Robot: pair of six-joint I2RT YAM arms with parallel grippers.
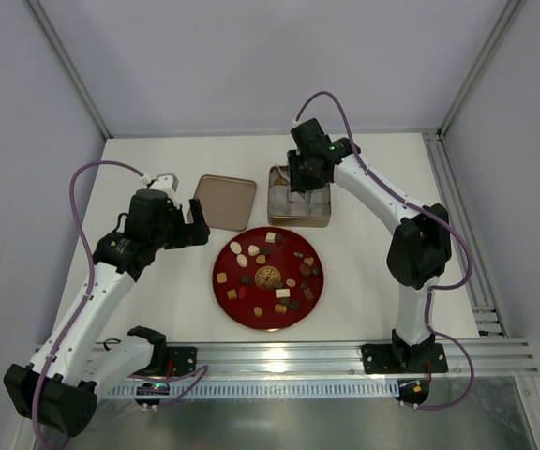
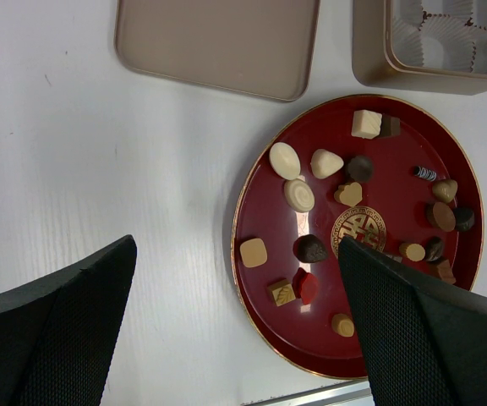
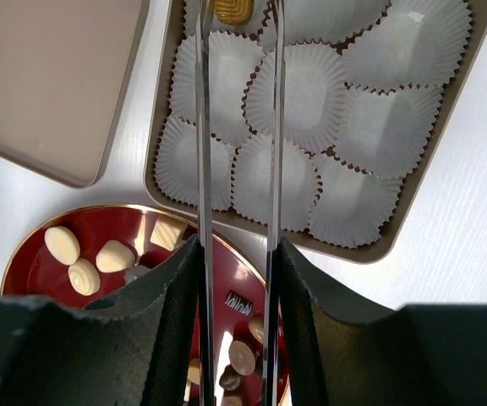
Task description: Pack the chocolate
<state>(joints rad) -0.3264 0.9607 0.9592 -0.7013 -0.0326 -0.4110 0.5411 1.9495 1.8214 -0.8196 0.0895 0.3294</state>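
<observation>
One gold chocolate (image 3: 231, 8) lies between parted tips of the tweezers (image 3: 200, 127) — right gripper (image 3: 237, 254) clamps them.

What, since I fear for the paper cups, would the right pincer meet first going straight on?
Probably the gold piece between its tongs' tips, in the tin; depth is unclear.

The light is bright, soft and even, from above, so the white table (image 1: 359, 277) has only weak shadows and the paper cups (image 3: 311, 93) look almost washed out. The red plate (image 2: 387, 178) has a small white glare beside its gold centre, and the tweezers (image 3: 201, 127) shine along their blades. In both wrist views the dark fingers (image 2: 57, 338) are out of focus, while the things beyond are sharp.
</observation>
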